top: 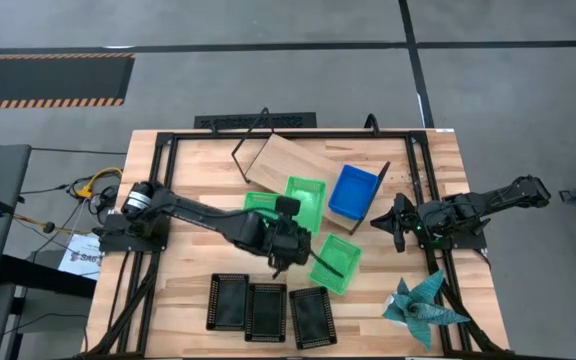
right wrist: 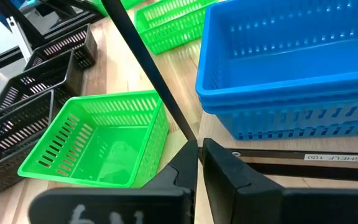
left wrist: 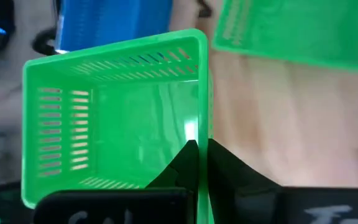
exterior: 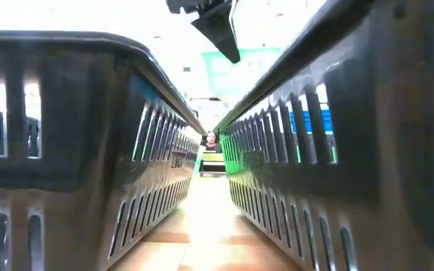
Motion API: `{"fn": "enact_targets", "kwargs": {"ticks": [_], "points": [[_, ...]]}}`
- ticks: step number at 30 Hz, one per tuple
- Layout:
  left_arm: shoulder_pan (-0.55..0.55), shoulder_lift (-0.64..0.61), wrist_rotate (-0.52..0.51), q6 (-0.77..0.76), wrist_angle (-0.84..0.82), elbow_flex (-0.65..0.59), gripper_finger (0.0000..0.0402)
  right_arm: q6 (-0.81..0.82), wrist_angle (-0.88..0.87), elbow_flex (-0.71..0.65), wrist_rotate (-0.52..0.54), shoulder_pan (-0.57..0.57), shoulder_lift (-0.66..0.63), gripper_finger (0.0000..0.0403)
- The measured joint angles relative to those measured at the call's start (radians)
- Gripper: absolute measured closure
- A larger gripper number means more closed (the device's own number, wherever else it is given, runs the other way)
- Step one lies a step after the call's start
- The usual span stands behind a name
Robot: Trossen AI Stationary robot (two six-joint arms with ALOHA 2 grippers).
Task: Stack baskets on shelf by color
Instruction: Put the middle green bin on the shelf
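My left gripper (top: 313,258) reaches across the table's middle and is shut on a bright green basket (top: 340,268), which shows tilted in the left wrist view. One more green basket lies to its left, and another in front of it to the right. A nested stack of blue baskets (top: 353,190) sits at the shelf's right end. Three black baskets (top: 266,310) stand in a row by the near edge. My right gripper (top: 380,222) is slightly open, with its tips at the shelf's right wire frame (right wrist: 148,74). My left gripper holds the green basket by the rim of one side wall (left wrist: 201,127), one finger (left wrist: 173,168) inside the basket and the other outside. It comes slanting down from the table's left. The basket sits tilted; whether it is clear of the table, I cannot tell. My right gripper may touch the wire frame, which ends at its fingertips (right wrist: 185,163); I cannot tell.
A teal spiky star (top: 423,305) lies at the near right corner. Black frame rails run along the table's left and right sides. In the low view, two black baskets (exterior: 66,135) (exterior: 337,150) wall in a narrow lane. Bare wood shows at the table's near left.
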Motion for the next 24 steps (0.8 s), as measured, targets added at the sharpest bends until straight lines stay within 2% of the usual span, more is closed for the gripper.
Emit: {"fn": "enact_targets", "kwargs": {"ticks": [4, 8, 13, 17, 21, 24], "points": [[0.064, 0.0, -0.004, 0.164, 0.008, -0.007, 0.0401, 0.0, -0.003, 0.0, 0.0, 0.0, 0.0, 0.0352], [0.153, 0.007, 0.002, 0.249, 0.02, -0.021, 0.0401, 0.0, -0.003, 0.0, 0.0, 0.0, 0.0, 0.0352], [0.245, 0.01, 0.14, 0.339, 0.055, -0.022, 0.0401, -0.004, -0.004, 0.0, 0.0, 0.0, 0.0, 0.0352], [0.281, 0.011, 0.155, 0.415, 0.131, -0.022, 0.0401, -0.008, -0.004, 0.0, 0.0, 0.0, 0.0, 0.0352], [0.301, 0.011, 0.245, 0.446, 0.17, -0.025, 0.0401, -0.008, -0.005, 0.0, 0.0, 0.0, 0.0, 0.0352], [0.305, 0.011, 0.235, 0.466, 0.218, -0.074, 0.0401, -0.012, -0.005, 0.0, 0.0, 0.0, 0.0, 0.0352]]}}
